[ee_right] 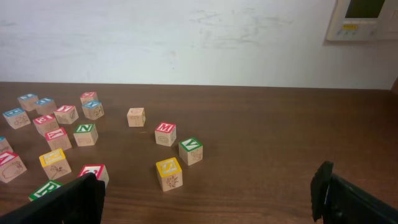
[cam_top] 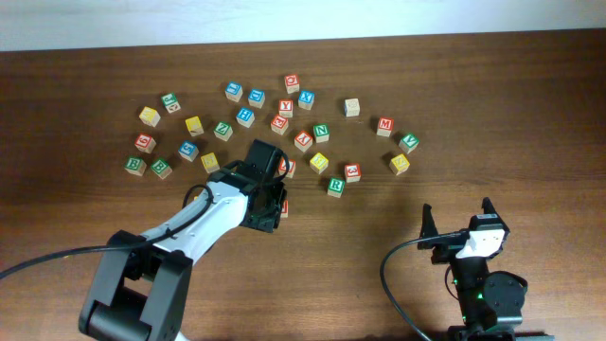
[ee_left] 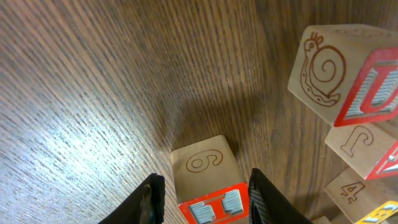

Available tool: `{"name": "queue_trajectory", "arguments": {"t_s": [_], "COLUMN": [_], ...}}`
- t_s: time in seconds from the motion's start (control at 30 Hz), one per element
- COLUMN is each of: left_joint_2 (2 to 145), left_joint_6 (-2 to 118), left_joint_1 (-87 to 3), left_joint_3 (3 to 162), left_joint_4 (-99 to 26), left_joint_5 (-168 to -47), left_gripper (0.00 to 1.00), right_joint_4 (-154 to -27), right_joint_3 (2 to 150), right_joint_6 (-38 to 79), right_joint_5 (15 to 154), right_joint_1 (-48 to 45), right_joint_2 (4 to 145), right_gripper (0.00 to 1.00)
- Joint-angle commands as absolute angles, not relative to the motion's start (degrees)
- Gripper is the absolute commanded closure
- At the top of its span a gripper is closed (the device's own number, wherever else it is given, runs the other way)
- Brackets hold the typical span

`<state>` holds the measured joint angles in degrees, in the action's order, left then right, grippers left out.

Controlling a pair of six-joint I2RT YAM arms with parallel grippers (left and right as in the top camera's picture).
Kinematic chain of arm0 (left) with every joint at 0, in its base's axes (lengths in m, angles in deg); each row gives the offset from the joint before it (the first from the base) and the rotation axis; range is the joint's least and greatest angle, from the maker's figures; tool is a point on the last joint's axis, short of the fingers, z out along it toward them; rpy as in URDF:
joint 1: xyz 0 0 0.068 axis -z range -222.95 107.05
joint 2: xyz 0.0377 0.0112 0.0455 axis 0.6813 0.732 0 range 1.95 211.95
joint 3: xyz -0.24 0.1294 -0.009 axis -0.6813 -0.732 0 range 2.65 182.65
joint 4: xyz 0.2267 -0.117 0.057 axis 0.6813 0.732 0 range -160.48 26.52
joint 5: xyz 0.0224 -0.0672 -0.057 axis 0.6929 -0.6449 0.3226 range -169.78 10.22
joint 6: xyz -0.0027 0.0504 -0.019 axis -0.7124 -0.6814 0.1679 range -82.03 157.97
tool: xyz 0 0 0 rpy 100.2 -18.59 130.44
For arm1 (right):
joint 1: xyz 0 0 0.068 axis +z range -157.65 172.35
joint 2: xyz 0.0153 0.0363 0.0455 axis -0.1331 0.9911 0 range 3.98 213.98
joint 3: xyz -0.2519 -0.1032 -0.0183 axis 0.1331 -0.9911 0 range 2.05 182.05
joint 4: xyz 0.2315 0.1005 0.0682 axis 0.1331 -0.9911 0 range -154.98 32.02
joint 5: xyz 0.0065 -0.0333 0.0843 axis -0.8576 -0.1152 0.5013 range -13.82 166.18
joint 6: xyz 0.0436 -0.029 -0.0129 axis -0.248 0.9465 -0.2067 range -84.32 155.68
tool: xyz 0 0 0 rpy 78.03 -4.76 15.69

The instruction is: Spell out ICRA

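Between the fingers of the left tool [ee_left: 206, 193] sits a red-lettered cube [ee_left: 205, 165], judged to be the I, at an angle to the jaws on the tabletop [ee_left: 93, 93]. A sliver of gap shows on one side, so whether the pinch has landed cannot be told. The green R [cam_top: 336, 186] lies farther right. The right tool [cam_top: 457, 213] hangs spread wide and empty, well apart.

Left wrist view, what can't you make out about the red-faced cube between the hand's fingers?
Letter on the cube: left wrist view, red face cut off by the bottom edge.
Same cube overhead: almost wholly hidden under the left hand.
Contact: whether the fingers touch it is not clear from here.
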<state>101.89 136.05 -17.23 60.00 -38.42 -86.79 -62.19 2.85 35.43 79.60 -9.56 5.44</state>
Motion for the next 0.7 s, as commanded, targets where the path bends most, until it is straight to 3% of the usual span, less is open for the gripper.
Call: {"name": "queue_trajectory", "arguments": {"t_s": [0.0,0.27,0.4,0.53,0.67], "left_joint_2": [102.41,102.41,102.39,102.39,102.39], "left_joint_6": [131.37,124.14,110.91,97.78,86.26], "left_joint_1": [-17.06,-17.12,-17.12,-17.23,-17.27], "left_joint_3": [60.56,60.56,60.56,60.56,60.56], "left_joint_4": [-38.27,-38.29,-38.31,-38.31,-38.29], "left_joint_5": [-86.00,-86.35,-86.00,-85.67,-77.54], "left_gripper": [0.69,0.72,0.76,0.72,0.74], "right_joint_4": [-62.26,-62.23,-62.26,-62.23,-62.23], "right_joint_3": [2.37,2.37,2.37,2.37,2.37], "right_joint_6": [34.82,34.82,34.82,34.82,34.82], "right_joint_5": [79.12,79.12,79.12,79.12,79.12], "right_joint_1": [-9.89,-9.89,-9.89,-9.89,-9.89], "right_joint_2": [5.11,5.11,5.11,5.11,5.11], "right_gripper": [0.02,0.02,0.02,0.02,0.02]}}
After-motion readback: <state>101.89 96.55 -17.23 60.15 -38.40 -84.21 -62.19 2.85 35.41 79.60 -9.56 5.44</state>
